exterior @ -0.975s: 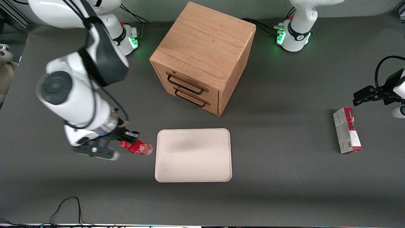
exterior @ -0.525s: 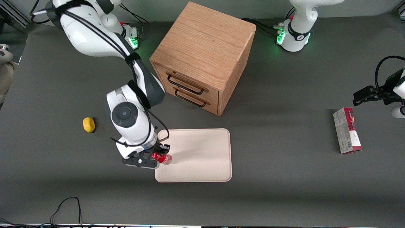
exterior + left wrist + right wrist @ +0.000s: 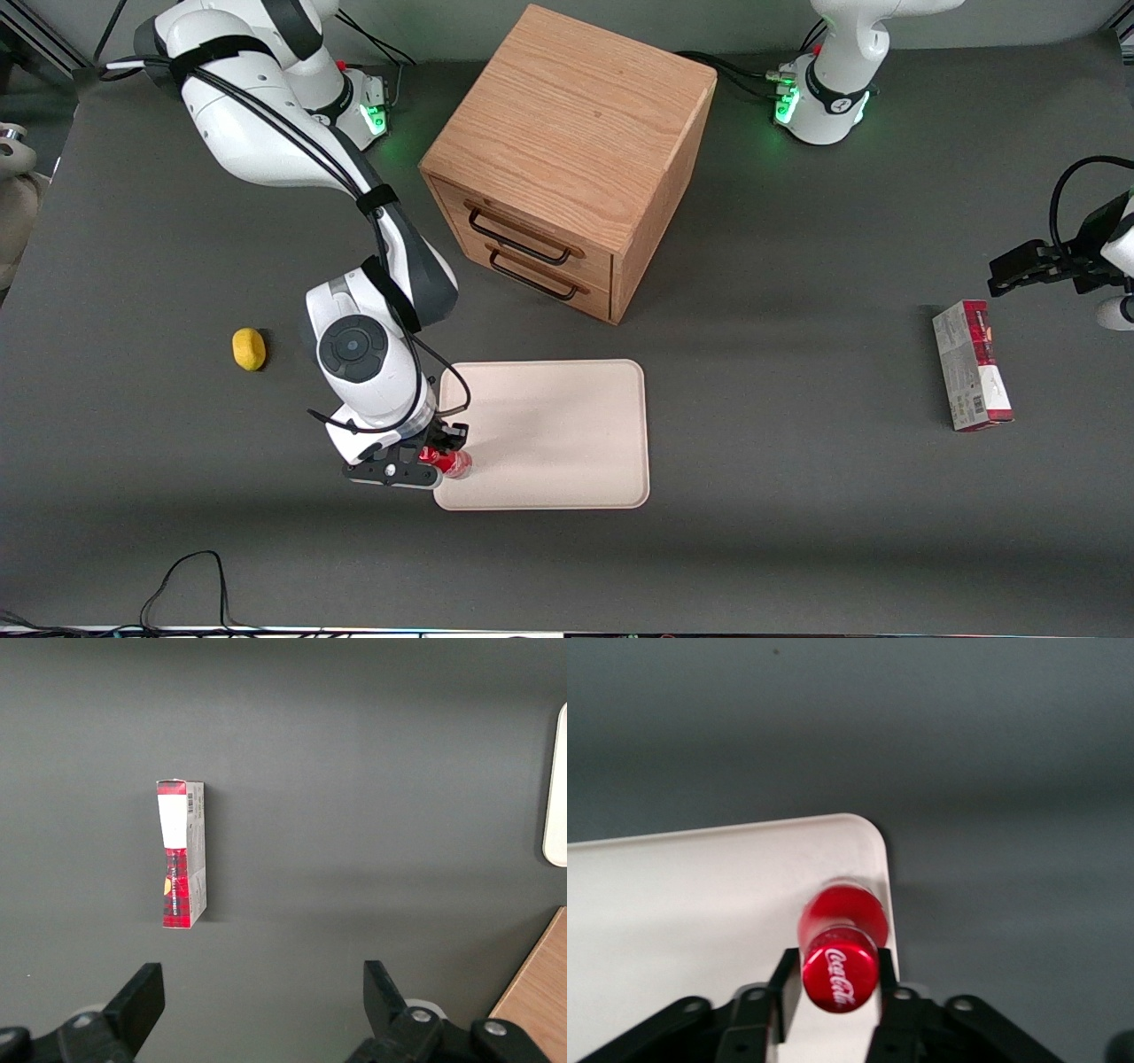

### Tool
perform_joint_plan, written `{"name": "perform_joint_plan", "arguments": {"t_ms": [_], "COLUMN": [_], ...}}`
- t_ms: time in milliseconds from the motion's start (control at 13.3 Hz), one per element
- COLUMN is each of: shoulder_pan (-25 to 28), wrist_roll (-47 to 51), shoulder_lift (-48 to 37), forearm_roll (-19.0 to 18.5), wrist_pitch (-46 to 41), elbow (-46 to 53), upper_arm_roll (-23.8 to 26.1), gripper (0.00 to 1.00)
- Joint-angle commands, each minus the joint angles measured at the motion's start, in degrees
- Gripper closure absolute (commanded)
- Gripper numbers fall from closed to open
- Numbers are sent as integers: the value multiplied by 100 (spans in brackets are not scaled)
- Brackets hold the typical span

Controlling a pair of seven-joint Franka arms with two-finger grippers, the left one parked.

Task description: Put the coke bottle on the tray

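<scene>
One bottle in transit, five items listed.

1. Coke bottle (image 3: 840,957): red, upright, cap toward the wrist camera, white script legible on the cap. It sits over the tray corner that lies toward the working arm's end of the table and nearest the front camera, just inside the rim. Whether its base touches the tray surface cannot be told. Upright carriage suits a standing placement.

2. Gripper (image 3: 440,461): right arm's, pointing straight down, fingers clamped on the bottle neck at 9 and 3 o'clock of the cap in the wrist view. A grip from above leaves the base free to land flat.

3. Tray (image 3: 567,425): pale cream-pink, rounded corners, low rim, otherwise bare. Bottle stands at about 8 o'clock of the tray's centre in the front view, close to the rim; judged a marginal spot, since a base that catches the raised edge could tip on release.

4. Wooden drawer cabinet (image 3: 567,159): at 12 o'clock of the tray, well apart, two dark handles facing the front camera. Not involved.

5. Yellow lump (image 3: 249,348), at 9 o'clock of the arm; red-and-grey carton (image 3: 971,365), lying flat toward the parked arm's end. Both clear of the work.

Status, judged: carry near complete; lowering and release outstanding.
</scene>
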Motion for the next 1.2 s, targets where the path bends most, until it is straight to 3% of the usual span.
{"name": "perform_joint_plan", "arguments": {"t_ms": [0, 150, 375, 450, 600, 675, 900, 1125], "shoulder_pan": [-27, -45, -194, -308, -344, -396, -650, -801], "wrist_roll": [-94, -112, -829, -1259, -2059, -2568, -2889, -2889], "shoulder_lift": [-149, -455, -1463, -2042, -3185, -3660, -4533, -4763], "forearm_roll": [-132, -106, -27, 165, 928, 1079, 1055, 1019], "wrist_pitch": [318, 135, -1224, -1446, -1632, -1920, -2782, -3083], "elbow": [-210, -210, -523, -987, -1981, -2351, -2732, -2732], "upper_arm_roll": [2, 11, -7, -102, -777, -1006, -1237, -1246], "gripper": [0, 0, 0, 0, 0, 0, 0, 0]}}
